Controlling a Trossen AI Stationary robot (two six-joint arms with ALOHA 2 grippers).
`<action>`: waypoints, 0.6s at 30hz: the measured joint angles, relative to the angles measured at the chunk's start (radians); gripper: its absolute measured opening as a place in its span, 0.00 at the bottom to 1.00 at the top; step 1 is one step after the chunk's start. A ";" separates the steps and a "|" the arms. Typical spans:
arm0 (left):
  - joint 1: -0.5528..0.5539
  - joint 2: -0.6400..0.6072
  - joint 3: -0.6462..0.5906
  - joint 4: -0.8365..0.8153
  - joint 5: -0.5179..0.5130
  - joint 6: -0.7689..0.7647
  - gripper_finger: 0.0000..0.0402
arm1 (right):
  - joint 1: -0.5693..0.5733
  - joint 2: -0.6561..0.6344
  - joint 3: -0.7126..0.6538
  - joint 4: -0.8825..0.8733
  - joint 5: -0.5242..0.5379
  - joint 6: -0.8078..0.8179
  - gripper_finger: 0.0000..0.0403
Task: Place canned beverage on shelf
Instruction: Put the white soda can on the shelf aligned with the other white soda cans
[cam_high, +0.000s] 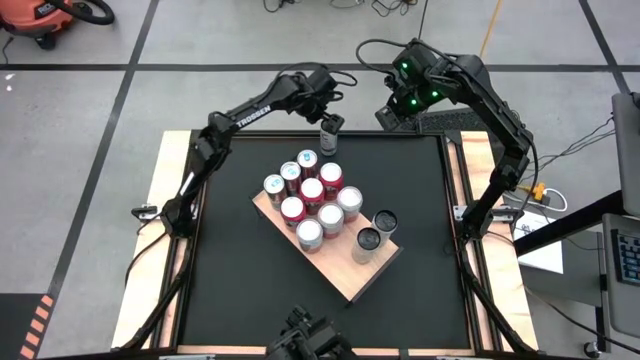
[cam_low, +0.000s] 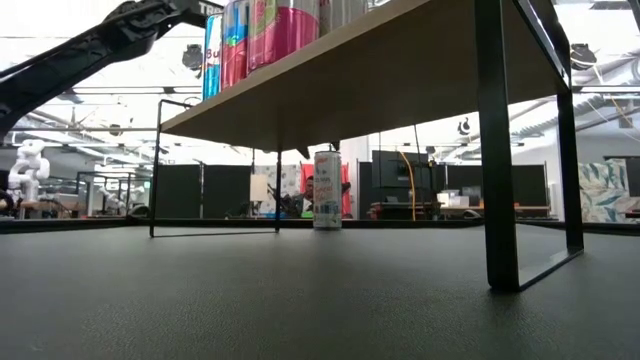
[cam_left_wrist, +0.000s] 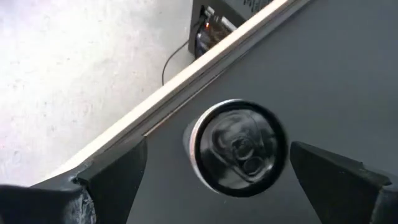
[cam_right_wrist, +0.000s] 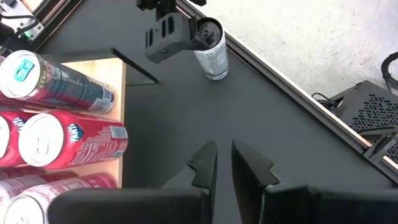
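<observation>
1. The left tool (cam_high: 329, 133) is held spread above an upright white can (cam_right_wrist: 212, 53) on the black desk (cam_high: 240, 260).
2. That can is found near the desk's edge (apart from the can-laden shelf (cam_high: 340, 280)).
3. The right tool (cam_right_wrist: 222, 163) is pressed together, raised beside the desk.

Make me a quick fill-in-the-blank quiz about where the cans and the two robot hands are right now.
1. The left hand hangs above a lone can, fingers ____.
2. That can stands on the black ____, not on the shelf.
3. The right hand is ____ and holds nothing.
4. The two dark-topped cans stand on the ____.

Missing words: open; table; shut; shelf
</observation>
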 joint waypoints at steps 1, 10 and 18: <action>0.000 0.006 0.000 -0.001 0.002 0.000 0.99 | 0.000 0.000 0.000 -0.001 -0.001 0.000 0.07; 0.001 0.012 0.000 0.020 0.049 -0.002 0.99 | 0.000 0.000 0.000 -0.004 -0.002 -0.010 0.07; -0.004 0.049 0.000 0.019 0.061 -0.008 0.99 | 0.000 0.000 0.000 -0.004 -0.002 -0.011 0.07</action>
